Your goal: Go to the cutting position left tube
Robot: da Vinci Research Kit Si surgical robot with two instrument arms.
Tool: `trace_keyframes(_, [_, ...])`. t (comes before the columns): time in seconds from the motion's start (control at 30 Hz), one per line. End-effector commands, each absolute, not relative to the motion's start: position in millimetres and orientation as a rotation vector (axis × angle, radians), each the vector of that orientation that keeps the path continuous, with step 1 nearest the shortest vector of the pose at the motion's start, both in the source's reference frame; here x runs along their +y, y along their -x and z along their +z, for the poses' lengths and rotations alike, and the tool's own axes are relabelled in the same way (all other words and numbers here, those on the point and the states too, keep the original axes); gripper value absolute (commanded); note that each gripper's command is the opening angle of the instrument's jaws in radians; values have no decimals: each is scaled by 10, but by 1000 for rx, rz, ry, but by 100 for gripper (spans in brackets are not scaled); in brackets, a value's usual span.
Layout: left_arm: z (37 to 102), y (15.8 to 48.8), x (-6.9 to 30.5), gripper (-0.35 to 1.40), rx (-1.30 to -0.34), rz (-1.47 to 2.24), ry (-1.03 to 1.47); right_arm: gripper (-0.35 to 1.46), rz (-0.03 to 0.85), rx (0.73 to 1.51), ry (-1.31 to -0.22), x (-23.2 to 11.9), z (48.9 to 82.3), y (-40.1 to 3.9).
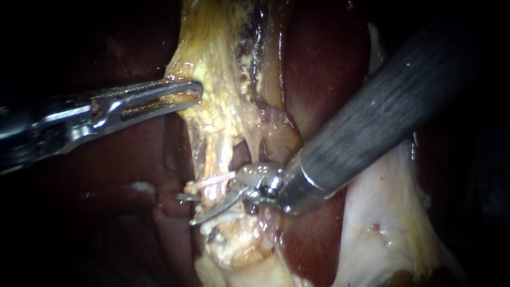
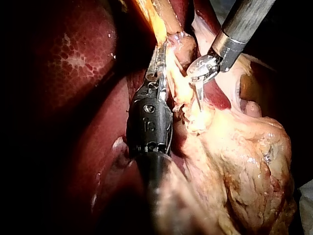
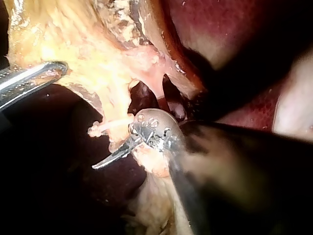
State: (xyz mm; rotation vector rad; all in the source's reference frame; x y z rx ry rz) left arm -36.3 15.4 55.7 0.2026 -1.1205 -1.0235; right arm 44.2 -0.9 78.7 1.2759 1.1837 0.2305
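Note:
The left tube (image 1: 211,159) runs down from yellowish gallbladder tissue (image 1: 212,48), left of a small dark window. Two whitish clips cross it, one higher (image 1: 212,182) and one lower (image 1: 223,218). My right instrument (image 1: 187,209) comes in from the upper right with thin blades open. One blade (image 1: 218,208) lies in front of the tube between the clips; a metal tip (image 1: 183,196) shows past the tube. Seen from its wrist, this right instrument (image 3: 112,152) shows one blade below a clip (image 3: 110,128). My left instrument (image 1: 197,91) is shut on the yellowish tissue edge higher up.
Dark red liver (image 1: 319,64) lies behind and on both sides. A second pale strand (image 1: 256,143) runs right of the window. Pale membrane (image 1: 382,223) spreads under the right shaft (image 1: 382,106). The left wrist view shows bulky yellow tissue (image 2: 244,161) beside my left instrument (image 2: 157,63).

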Motion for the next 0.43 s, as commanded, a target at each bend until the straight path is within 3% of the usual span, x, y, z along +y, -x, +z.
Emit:
trace_keyframes(0.03, [556,363,154,-35,-1121,-1024,-203,119,231,1183,-1276,-9,787,-442])
trace_keyframes(0.43, [557,364,154,-35,-1118,-1023,-203,119,234,1179,-1280,-9,787,-442])
